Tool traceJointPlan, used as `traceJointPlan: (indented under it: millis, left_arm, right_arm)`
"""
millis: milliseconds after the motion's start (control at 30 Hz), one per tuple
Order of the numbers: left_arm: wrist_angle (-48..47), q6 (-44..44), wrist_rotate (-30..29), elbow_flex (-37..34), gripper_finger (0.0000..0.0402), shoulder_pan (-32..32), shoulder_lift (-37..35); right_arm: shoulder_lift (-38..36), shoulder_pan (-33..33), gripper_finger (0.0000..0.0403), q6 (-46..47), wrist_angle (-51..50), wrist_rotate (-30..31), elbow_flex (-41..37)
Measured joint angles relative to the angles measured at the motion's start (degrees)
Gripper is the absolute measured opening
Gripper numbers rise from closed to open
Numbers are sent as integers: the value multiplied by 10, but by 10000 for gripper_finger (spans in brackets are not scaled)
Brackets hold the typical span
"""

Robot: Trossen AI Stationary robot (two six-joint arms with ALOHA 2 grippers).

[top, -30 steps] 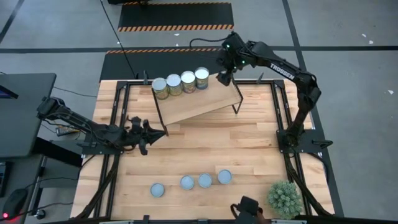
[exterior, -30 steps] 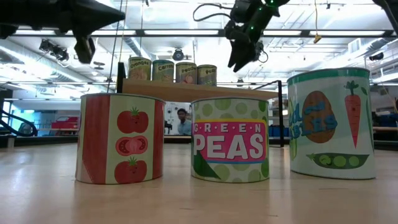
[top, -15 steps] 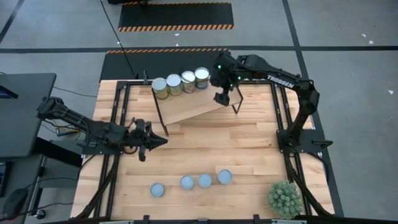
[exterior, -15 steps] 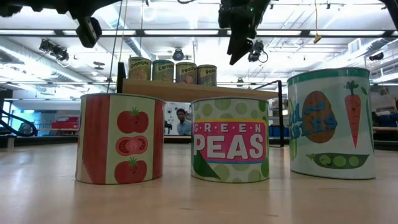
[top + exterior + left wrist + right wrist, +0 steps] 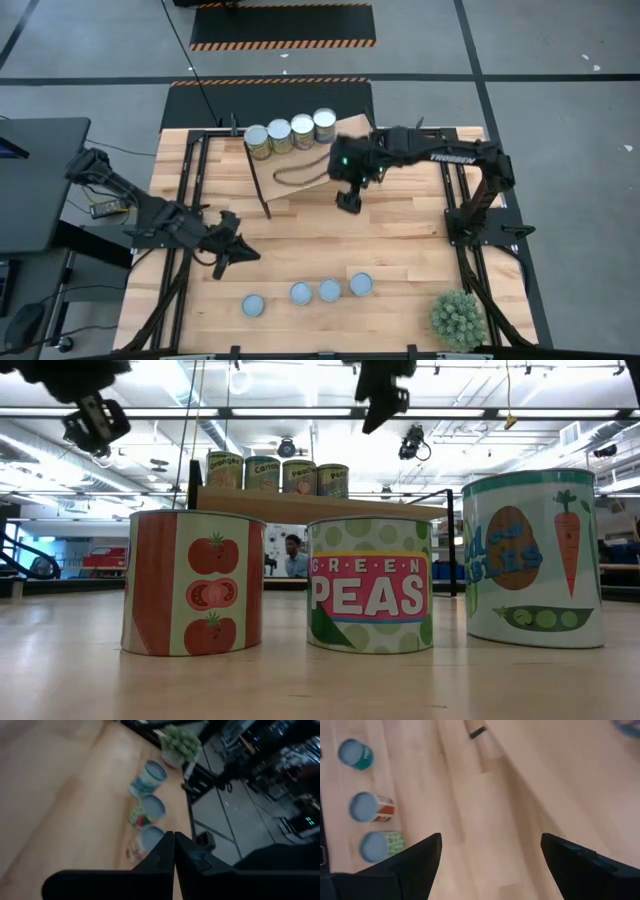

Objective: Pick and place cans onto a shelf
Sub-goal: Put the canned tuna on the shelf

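Four cans (image 5: 292, 132) stand in a row on the far edge of the light wood shelf (image 5: 290, 178); they also show in the low view (image 5: 277, 472). Four more cans (image 5: 315, 292) stand on the tabletop near its front edge; three of them fill the low view (image 5: 370, 585). My right gripper (image 5: 348, 204) is open and empty, above the table just in front of the shelf's right part; its wrist view (image 5: 490, 855) looks down on three cans (image 5: 367, 806). My left gripper (image 5: 240, 252) is shut and empty above the table's left part, and three cans (image 5: 149, 810) lie ahead of it.
A spiky green plant ball (image 5: 458, 318) sits at the near right corner. Black metal frame rails (image 5: 192, 190) run along the table's left and right sides. Bare wood lies between the shelf and the front row of cans. A person (image 5: 292, 555) shows far behind the table.
My right gripper has come from above the shelf's far right end toward the near edge and leftward, across the shelf to the table in front of it. My left gripper has gone a little toward the near edge.
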Motion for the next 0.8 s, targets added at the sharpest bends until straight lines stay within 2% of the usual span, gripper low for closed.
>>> traceJointPlan:
  millis: [233,333,500,633,800]
  left_arm:
    - [90,-18,-4,1,16,-50,63]
    - [98,-11,-12,31,16,-67,101]
    - [-11,33,-31,128,16,-82,168]
    - [-123,56,-62,208,17,-92,220]
    - [-215,19,-44,295,52,-94,289]
  right_arm:
    - [0,95,348,83,10,47,0]
    - [0,130,348,89,20,74,0]
    - [0,180,348,94,54,133,0]
    - [0,212,348,117,88,135,0]
    - [0,273,348,166,103,135,0]
